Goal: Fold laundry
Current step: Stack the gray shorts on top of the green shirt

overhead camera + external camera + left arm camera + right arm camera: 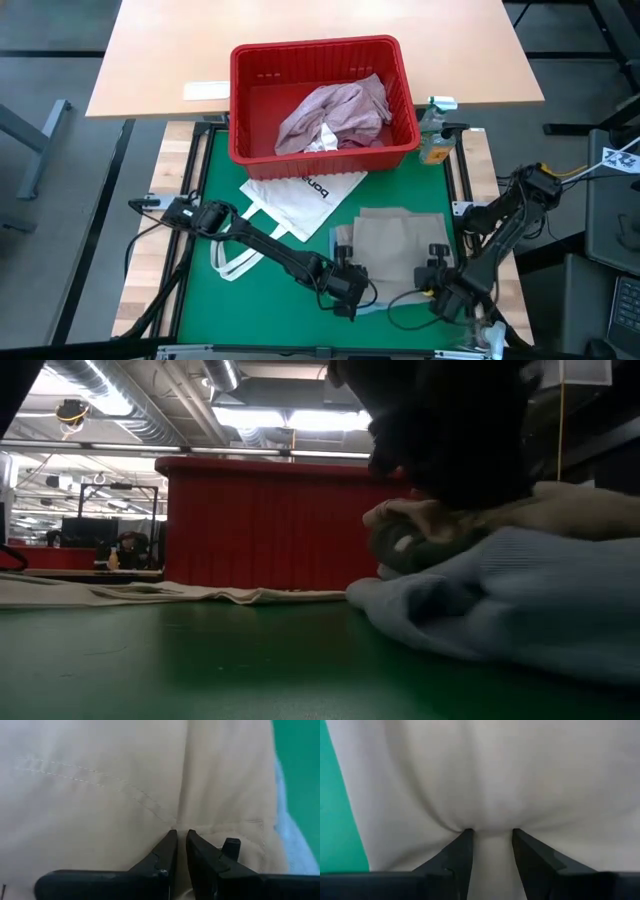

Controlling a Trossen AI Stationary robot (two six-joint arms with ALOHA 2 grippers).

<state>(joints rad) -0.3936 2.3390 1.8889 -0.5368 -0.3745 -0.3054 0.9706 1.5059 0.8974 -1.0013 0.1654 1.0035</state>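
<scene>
Lying flat on the green bench (210,310), the beige-khaki garment (398,238) sits at the near edge with both grippers on its near hem. Left gripper (352,290) has its fingers (167,851) almost shut, pinching a fold of the khaki cloth between the tips. Right gripper (452,298) has its fingers (462,847) partly apart with a bunched ridge of the same cloth caught between them. A light blue garment (520,595) peeks out under the khaki, just beside the left fingers. Beyond both sets of fingers lies the white tote bag (300,200), separated from the khaki by a strip of bare green bench. Farther off stands the red basket (320,70) holding the mottled pink garment (340,112) and a small white piece (324,140). A spray bottle (434,132) stands just beside the basket.
</scene>
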